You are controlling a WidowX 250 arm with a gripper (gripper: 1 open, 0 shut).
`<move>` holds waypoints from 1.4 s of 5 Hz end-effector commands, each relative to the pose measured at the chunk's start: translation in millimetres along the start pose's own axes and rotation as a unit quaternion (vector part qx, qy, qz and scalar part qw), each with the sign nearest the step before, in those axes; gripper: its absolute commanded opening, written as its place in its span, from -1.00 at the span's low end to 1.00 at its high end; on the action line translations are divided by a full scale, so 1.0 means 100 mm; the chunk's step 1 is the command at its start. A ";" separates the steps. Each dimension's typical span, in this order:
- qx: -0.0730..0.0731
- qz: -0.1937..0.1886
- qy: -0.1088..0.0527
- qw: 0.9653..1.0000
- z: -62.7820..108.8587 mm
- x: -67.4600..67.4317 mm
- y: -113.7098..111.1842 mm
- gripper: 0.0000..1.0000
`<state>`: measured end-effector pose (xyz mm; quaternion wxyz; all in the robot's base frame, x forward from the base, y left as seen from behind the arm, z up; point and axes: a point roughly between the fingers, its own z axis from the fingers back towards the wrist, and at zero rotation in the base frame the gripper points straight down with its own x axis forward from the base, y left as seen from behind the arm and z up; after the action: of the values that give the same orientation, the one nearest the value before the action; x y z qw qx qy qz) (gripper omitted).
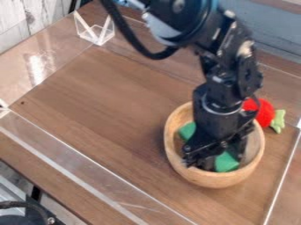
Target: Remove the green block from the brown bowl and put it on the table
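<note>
The green block (223, 155) is seen lying inside the brown bowl (219, 177), directly beneath the downward-pointing gripper (219, 155), whose jaws are held apart astride it; whether it is gripped cannot be told.

A single raised camera looks down obliquely across the surface (106, 97) from its near left corner, fairly close.

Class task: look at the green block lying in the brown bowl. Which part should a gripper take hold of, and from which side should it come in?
Grip the green block across its narrow width, near the middle, coming straight down from above. It lies low inside the brown bowl, whose thick rim blocks any sideways approach. The gripper already points down over it, jaws apart, hiding the block's middle.
</note>
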<state>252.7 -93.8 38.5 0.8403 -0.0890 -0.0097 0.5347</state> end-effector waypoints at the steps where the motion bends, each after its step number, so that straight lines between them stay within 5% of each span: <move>1: -0.020 -0.017 0.006 1.000 0.15 0.13 -0.01 -1.00; 3: -0.028 0.010 0.009 1.000 -0.01 0.05 -0.22 -1.00; 5: -0.029 0.003 0.019 0.999 0.08 0.02 -0.37 -1.00; 7: -0.046 -0.032 -0.007 0.998 0.43 0.08 -0.28 -1.00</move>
<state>272.2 -93.6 72.5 0.8542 -0.1095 -0.0278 0.5075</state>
